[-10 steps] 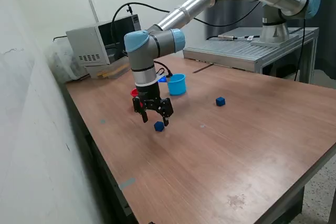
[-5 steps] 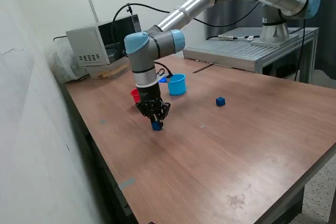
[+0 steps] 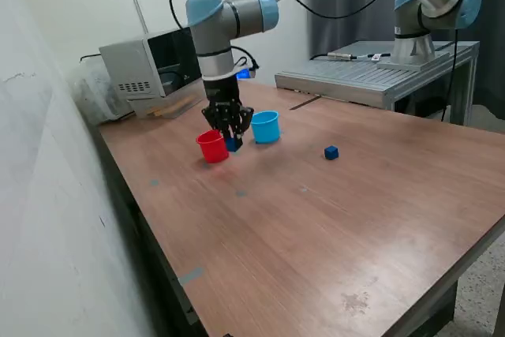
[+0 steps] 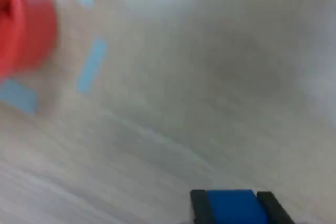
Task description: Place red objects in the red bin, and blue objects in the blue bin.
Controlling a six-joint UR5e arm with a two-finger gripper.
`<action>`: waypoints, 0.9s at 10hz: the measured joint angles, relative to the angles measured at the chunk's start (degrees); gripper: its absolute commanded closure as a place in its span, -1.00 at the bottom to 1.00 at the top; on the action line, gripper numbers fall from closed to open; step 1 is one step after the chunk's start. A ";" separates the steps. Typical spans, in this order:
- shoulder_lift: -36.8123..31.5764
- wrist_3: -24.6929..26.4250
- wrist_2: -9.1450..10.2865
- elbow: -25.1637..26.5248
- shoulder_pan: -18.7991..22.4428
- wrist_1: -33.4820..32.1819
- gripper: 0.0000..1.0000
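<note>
My gripper is shut on a dark blue cube and holds it above the table, between the red cup and the light blue cup. The wrist view is blurred; it shows the blue cube between the two black fingertips and the red cup at one edge. A second dark blue cube lies on the table toward the exterior view's right. No red cubes show.
A grey box-shaped device stands at the back of the wooden table. A metal bench carrying the arm's base lies behind the table. A wall runs along the exterior view's left.
The gripper closed on the blue cube on the table, lifted it and carried it back toward the two cups. The other blue cube has not moved.
</note>
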 measured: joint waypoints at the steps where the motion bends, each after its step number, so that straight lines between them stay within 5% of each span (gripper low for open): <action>1: -5.55 0.08 -0.61 5.67 -0.87 0.58 1.00; 5: -23.36 0.20 -4.24 22.88 -6.03 3.54 1.00; 9: -25.28 0.17 -3.87 28.67 -12.18 2.59 1.00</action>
